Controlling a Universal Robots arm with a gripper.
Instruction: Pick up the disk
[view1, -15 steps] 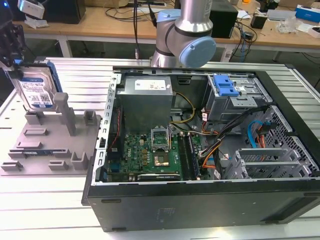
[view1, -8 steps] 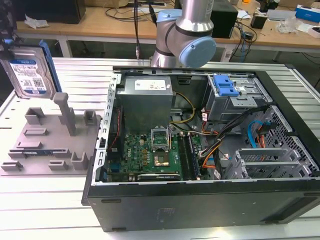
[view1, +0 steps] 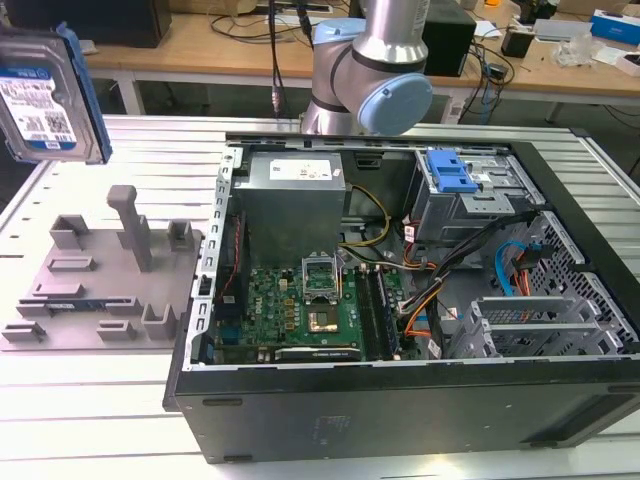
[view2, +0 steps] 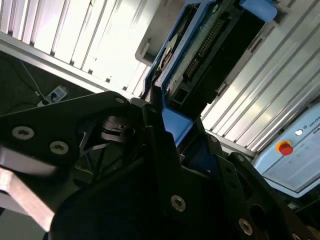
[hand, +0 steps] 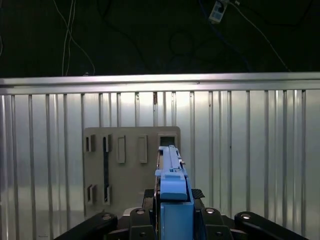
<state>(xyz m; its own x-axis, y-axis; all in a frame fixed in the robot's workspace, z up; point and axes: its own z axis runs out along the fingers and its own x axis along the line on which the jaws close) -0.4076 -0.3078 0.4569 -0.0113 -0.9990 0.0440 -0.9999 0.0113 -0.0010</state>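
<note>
The disk (view1: 45, 90), silver-grey with a white-and-blue label and a blue side rail, hangs high in the air at the exterior view's left, above the grey fixture tray (view1: 100, 290). In the first wrist view the disk (hand: 172, 172) is seen edge-on, standing out from my gripper (hand: 174, 220), whose black fingers (hand: 145, 217) close on its blue rail. The tray (hand: 130, 165) lies on the slatted table below it. In the second wrist view the disk (view2: 210, 45) shows its connector edge, clamped in my gripper (view2: 170, 125).
An open computer case (view1: 400, 300) with motherboard, cables and a blue-fronted drive cage (view1: 450, 175) takes up the exterior view's middle and right. The arm's base (view1: 370, 70) stands behind it. A slatted aluminium table (view1: 90, 400) carries everything. A control box with a red button (view2: 285, 148) sits nearby.
</note>
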